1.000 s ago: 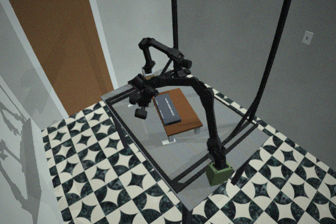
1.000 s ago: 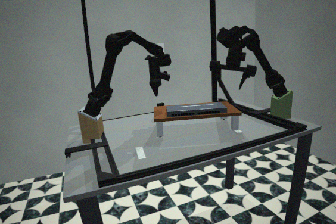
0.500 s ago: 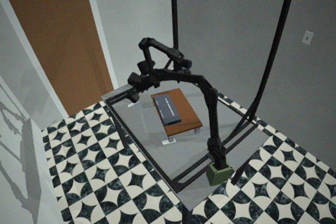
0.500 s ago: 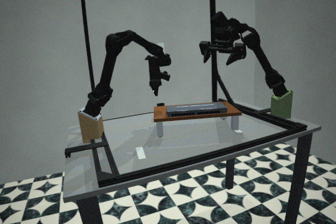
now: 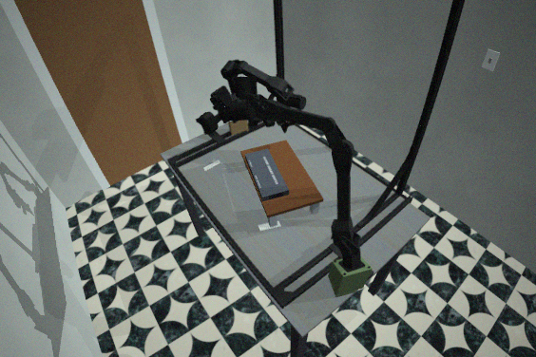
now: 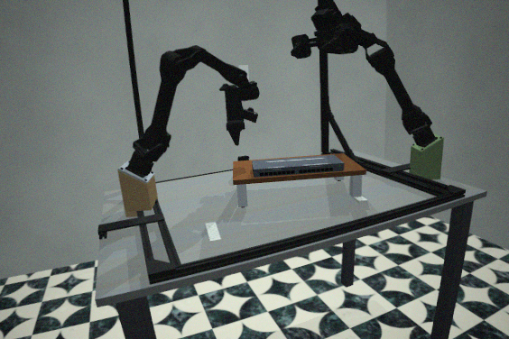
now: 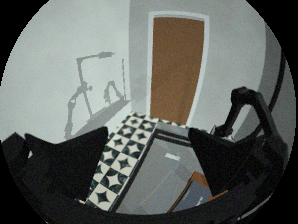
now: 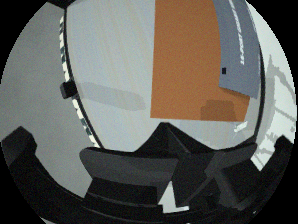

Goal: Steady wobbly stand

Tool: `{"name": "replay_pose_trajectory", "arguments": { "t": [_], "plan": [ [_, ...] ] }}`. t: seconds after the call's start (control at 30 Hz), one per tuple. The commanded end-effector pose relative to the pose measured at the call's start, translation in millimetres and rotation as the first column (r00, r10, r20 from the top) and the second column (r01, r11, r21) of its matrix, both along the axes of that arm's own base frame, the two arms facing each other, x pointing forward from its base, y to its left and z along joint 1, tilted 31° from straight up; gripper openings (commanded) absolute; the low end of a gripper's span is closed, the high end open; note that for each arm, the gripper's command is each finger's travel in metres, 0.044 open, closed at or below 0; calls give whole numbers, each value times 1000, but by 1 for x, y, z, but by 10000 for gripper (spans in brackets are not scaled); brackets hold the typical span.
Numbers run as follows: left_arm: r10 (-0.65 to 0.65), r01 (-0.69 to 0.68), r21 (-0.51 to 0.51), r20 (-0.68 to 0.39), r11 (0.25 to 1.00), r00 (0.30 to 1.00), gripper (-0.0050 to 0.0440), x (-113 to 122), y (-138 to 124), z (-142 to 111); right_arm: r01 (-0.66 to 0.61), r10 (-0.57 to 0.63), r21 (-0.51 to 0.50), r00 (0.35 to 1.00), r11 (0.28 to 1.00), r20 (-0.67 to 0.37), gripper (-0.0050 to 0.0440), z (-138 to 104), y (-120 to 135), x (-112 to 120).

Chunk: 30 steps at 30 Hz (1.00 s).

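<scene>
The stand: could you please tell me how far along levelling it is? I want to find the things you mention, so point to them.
One wedge (image 5: pixel 270 226) (image 6: pixel 361 198) lies at a foot of the stand (image 5: pixel 301 178) (image 6: pixel 242 175) (image 7: pixel 199 177) (image 8: pixel 185 60), and the network switch (image 5: pixel 268 173) (image 6: pixel 297 166) (image 7: pixel 192 201) (image 8: pixel 235 45) is on top. Neither claw holds anything. Left: confirming it's steady and level, which I can't tell, and perhaps backing the arms farther off.

Lettering runs along the top of the switch (image 5: pixel 272 177) (image 6: pixel 295 163) (image 7: pixel 192 199) (image 8: pixel 239 45), but honestly it's too blurry to read.

The tabletop (image 5: pixel 239 237) (image 6: pixel 187 243) is grey, edged by black rails (image 5: pixel 230 244) (image 6: pixel 300 239). A green block (image 5: pixel 349 277) (image 6: pixel 426 158) and a tan block (image 5: pixel 239 126) (image 6: pixel 137 195) stand at opposite short edges; the stand's board (image 5: pixel 298 178) (image 6: pixel 300 176) (image 7: pixel 198 178) (image 8: pixel 185 60) is orange-brown, the switch (image 5: pixel 268 176) (image 6: pixel 300 164) (image 7: pixel 192 196) (image 8: pixel 235 45) blue-grey with white lettering.
</scene>
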<state>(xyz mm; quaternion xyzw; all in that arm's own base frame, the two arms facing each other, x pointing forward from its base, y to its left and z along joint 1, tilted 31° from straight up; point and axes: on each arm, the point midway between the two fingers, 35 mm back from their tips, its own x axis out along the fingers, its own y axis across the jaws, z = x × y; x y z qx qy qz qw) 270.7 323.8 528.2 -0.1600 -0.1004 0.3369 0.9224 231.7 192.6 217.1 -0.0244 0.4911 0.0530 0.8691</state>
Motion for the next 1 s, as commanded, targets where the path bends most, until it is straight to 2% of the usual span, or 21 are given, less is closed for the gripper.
{"name": "replay_pose_trajectory", "arguments": {
  "t": [0.0,0.03,0.23,0.4,0.6,0.8,0.97],
  "plan": [
    [24,-40,181,87,983,996,440,-16,-16,56,0,0,0,1000,1000,0,0,0,0,0],
    [29,-53,222,108,974,994,440,-20,-21,67,0,0,0,1000,1000,0,0,0,0,0],
    [29,-53,222,108,974,994,440,-20,-21,67,0,0,0,1000,1000,0,0,0,0,0],
    [39,-119,387,207,914,977,440,-45,-50,117,0,0,0,1000,1000,0,0,0,0,0],
    [42,-240,562,341,792,939,440,-81,-91,174,0,0,0,1000,1000,0,0,0,0,0],
    [42,-240,562,341,792,939,440,-81,-91,174,0,0,0,1000,1000,0,0,0,0,0],
    [21,-340,653,444,676,896,440,-114,-132,209,0,0,0,1000,1000,0,0,0,0,0]
  ]
}}
